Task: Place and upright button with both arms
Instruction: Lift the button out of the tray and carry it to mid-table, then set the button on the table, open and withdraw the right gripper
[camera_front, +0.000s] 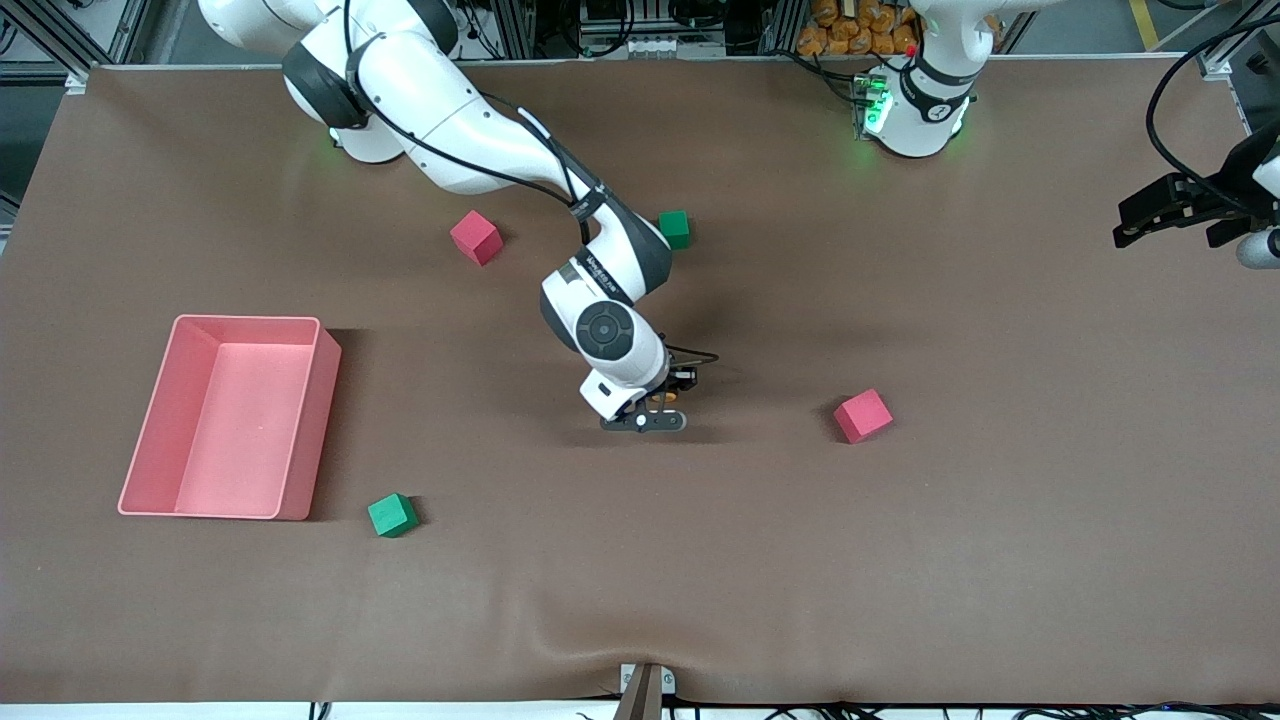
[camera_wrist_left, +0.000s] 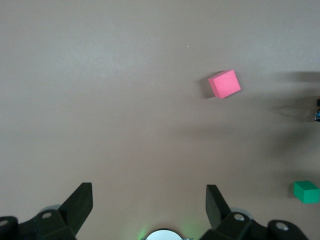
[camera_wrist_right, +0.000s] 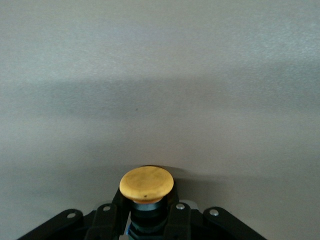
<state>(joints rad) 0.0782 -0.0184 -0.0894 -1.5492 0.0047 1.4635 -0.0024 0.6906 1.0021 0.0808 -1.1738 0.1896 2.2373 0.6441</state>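
Note:
My right gripper is low over the middle of the table and shut on the button. In the right wrist view the button's round orange cap sticks out past the fingertips, and the black body is clamped between the two fingers of that gripper. My left gripper waits high at the left arm's end of the table, by the table's edge. It is open and empty in the left wrist view.
A pink bin stands toward the right arm's end. One red cube and one green cube lie near the bases. Another red cube lies beside the right gripper, and a green cube lies by the bin.

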